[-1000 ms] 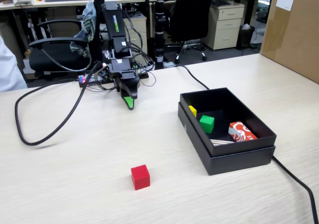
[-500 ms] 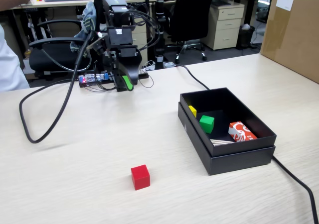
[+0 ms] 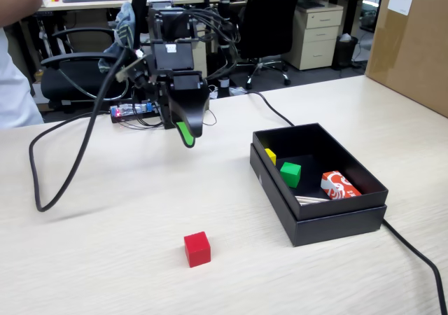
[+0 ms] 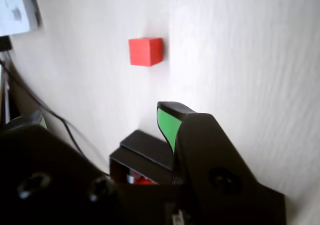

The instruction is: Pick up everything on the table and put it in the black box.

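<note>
The small red cube (image 3: 197,248) lies on the beige table (image 3: 105,259) near the front, left of the black box (image 3: 364,220). It also shows in the wrist view (image 4: 145,51), ahead of the jaws. My gripper (image 3: 187,134) hangs in the air at the back of the table, well behind and above the cube. In the wrist view the gripper (image 4: 102,117) is open and empty, with the green-padded fingers (image 4: 167,125) wide apart. A corner of the black box (image 4: 145,152) shows between the jaws.
In the box lie a green cube (image 3: 290,173), a yellow piece (image 3: 270,155) and a red-and-white packet (image 3: 339,186). A black cable (image 3: 42,189) loops over the table's left, another cable (image 3: 413,252) runs past the box. A brown carton (image 3: 413,42) stands at the right.
</note>
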Robot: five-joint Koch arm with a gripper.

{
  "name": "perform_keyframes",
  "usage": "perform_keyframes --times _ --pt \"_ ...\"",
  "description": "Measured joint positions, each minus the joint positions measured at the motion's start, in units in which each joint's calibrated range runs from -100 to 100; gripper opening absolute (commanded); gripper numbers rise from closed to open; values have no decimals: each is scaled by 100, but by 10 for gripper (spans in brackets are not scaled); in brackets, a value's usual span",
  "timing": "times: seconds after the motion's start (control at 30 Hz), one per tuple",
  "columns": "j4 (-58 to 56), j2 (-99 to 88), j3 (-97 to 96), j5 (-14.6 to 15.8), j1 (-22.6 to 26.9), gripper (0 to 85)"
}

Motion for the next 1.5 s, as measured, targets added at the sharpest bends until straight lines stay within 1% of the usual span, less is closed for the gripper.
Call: perform_keyframes --times 0.07,0.1,0.13,0.27,0.4,0.77,1.17,1.2,1.27,1.33,1.37,1.47,1.5 --pt "-15 816 612 0 -15 445" --pt "-8 1618 1324 -5 -29 445" --pt "-8 1657 1351 -5 -29 445" --pt "-8 2990 2072 -15 -83 445" --pt "-8 4078 2364 -49 -186 445" --pt "-8 5049 3149 -59 -200 445" --pt "-15 5618 3149 -78 -98 441" --pt "-46 5644 3295 -107 -98 354" --pt "-93 5696 3359 -107 -98 352" --pt "-372 5761 3533 -107 -103 350" --pt "-472 5773 3533 -107 -107 335" --pt "-573 5799 3542 -117 -117 250" --pt "-573 5799 3551 -117 -122 249"
